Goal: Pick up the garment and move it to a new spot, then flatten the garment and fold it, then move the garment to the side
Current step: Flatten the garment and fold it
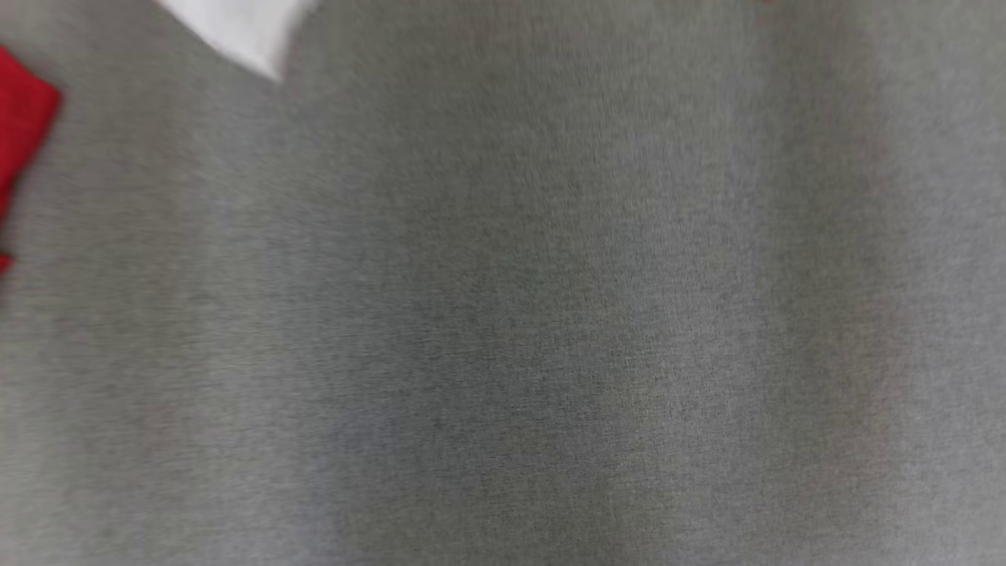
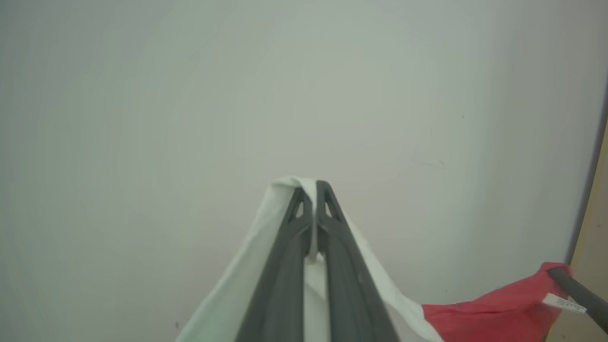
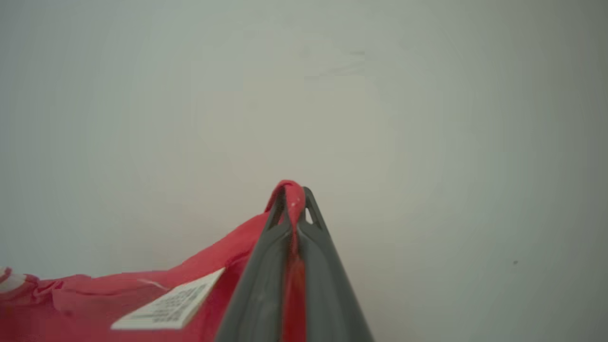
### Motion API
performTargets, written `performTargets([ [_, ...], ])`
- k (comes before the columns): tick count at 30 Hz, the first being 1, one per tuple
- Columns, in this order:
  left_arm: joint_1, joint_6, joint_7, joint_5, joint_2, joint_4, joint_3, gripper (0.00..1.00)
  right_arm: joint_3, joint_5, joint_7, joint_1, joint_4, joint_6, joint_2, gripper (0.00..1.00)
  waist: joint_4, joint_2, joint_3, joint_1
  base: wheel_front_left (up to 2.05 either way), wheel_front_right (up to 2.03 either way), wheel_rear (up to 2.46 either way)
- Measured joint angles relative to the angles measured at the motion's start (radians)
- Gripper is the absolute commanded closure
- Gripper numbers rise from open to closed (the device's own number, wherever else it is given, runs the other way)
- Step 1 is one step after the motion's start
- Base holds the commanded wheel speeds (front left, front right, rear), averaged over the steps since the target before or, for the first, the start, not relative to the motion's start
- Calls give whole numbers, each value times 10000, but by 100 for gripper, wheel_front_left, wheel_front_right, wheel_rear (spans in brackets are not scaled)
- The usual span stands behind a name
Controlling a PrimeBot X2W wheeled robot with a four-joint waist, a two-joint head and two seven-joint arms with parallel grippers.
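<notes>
The garment is red and white. In the left wrist view my left gripper (image 2: 309,186) is shut on a fold of its white cloth (image 2: 237,294), which drapes down both sides of the fingers. The red part (image 2: 484,316) stretches to the lower right, where a dark finger of the other gripper (image 2: 577,292) shows beside a white label. In the right wrist view my right gripper (image 3: 293,190) is shut on a pinch of the red cloth (image 3: 142,294), with a printed label (image 3: 171,306) lying just to its left.
The blurred head view looks onto a grey cloth-like surface (image 1: 550,314). A white patch (image 1: 236,31) and a red patch (image 1: 20,134) sit at its upper left edge. Both wrist views face a plain pale surface (image 2: 304,85). A beige strip (image 2: 593,237) borders the left wrist view's right edge.
</notes>
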Motion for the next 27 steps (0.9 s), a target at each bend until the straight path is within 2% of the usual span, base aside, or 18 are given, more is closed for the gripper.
performTargets([
  [6, -2354, -48, -316, 481, -290, 1705, -265, 100, -343, -1009, -171, -2374, 1916, 0, 140, 100, -333, 0, 840, 0, 0, 0, 0],
  [11, -3722, -142, -546, 719, -583, 2562, -558, 100, -570, -1739, -274, -3463, 2759, 0, 198, 100, -617, 1, 1204, -2, 0, 0, 0],
  [19, -4168, -314, -872, 821, -729, 3708, -928, 100, -899, -2270, -382, -4369, 3858, 0, 464, 100, -707, 0, 1793, -2, 0, 0, 0],
  [27, -4372, -401, -1223, 892, -527, 4512, -1252, 100, -525, -2754, -491, -4522, 4414, 0, 602, 100, -658, -1, 2200, -2, 0, 0, 0],
])
